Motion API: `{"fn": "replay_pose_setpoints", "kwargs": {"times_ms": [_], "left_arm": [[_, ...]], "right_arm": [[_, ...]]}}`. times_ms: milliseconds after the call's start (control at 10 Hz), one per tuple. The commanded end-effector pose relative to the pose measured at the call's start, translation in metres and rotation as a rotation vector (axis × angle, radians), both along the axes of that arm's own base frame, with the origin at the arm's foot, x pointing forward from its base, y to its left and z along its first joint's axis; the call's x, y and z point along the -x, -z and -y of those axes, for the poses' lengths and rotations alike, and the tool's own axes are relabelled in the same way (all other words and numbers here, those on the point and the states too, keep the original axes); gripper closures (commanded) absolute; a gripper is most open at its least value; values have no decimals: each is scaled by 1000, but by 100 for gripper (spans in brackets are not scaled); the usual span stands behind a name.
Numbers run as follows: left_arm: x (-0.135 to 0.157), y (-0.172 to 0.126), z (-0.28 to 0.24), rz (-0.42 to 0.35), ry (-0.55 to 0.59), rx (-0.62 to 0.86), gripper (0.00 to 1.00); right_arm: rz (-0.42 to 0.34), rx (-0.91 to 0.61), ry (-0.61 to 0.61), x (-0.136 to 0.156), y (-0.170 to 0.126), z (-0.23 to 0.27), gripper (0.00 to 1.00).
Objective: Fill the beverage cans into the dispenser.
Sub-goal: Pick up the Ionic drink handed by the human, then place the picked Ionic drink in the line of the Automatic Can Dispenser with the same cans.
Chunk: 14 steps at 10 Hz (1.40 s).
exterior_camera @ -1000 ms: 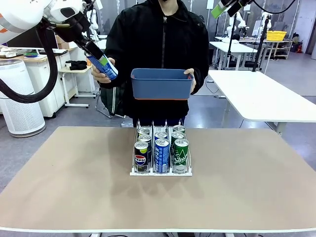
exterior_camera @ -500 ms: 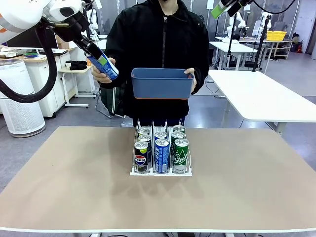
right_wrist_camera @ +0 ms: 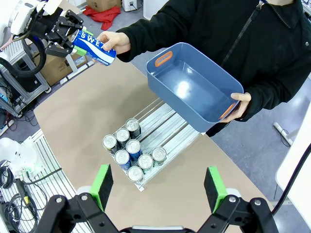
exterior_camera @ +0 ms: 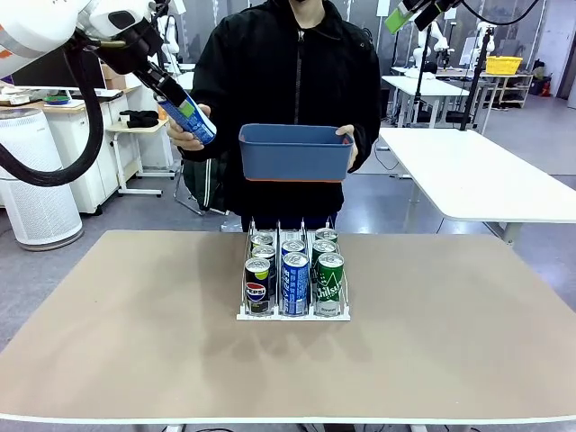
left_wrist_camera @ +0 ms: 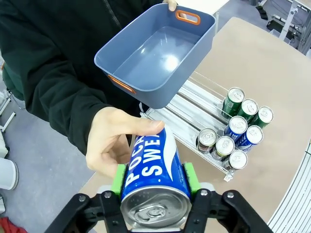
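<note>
Gripping a blue Pocari Sweat can (left_wrist_camera: 154, 179) near its silver top, the left gripper (left_wrist_camera: 154, 180) has its green pads clamped on both sides, up in the air at the far left of the table (exterior_camera: 135, 342), well above it. The can's long axis is tilted, with the top end pointing up toward the robot's left arm and the bottom end angled down toward the person, whose hand (left_wrist_camera: 114, 141) is cupped around that lower part too, so both are touching it at once. Only "POC" and "SWE" of the print can be read from the left wrist view since the hand and pads cover the rest. The person's other hand holds a blue tub (exterior_camera: 294, 151) by its orange handle, tipped a bit, nothing visible inside. Down on the table, the white dispenser (exterior_camera: 292, 313) sits in the middle with its three lanes running away from the robot, upright cans in each: Pepsi (exterior_camera: 257, 286) at the front left, a blue one (exterior_camera: 295, 283) in the middle, green Chilsung (exterior_camera: 329, 283) on the right, with more behind that are mostly hidden. The right gripper (right_wrist_camera: 160, 187) hangs high over everything with jaws spread wide, holding nothing.
</note>
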<state>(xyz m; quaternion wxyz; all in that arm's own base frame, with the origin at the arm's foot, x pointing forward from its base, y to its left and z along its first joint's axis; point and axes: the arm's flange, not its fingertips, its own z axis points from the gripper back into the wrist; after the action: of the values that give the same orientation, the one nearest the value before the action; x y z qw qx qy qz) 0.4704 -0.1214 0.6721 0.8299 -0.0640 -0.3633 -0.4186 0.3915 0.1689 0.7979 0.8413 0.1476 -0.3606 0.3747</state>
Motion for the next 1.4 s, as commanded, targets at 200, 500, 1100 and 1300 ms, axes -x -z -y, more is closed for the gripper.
{"fn": "replay_pose_setpoints", "kwargs": {"times_ms": [200,500,1100,1300], "left_arm": [[0,0,0,0,0,0,100],[0,0,0,0,0,0,100],[0,0,0,0,0,0,100],[0,0,0,0,0,0,100]], "right_arm": [[1,-1,1,1,0,1,0],[1,-1,1,1,0,1,0],[1,-1,1,1,0,1,0],[1,-1,1,1,0,1,0]]}}
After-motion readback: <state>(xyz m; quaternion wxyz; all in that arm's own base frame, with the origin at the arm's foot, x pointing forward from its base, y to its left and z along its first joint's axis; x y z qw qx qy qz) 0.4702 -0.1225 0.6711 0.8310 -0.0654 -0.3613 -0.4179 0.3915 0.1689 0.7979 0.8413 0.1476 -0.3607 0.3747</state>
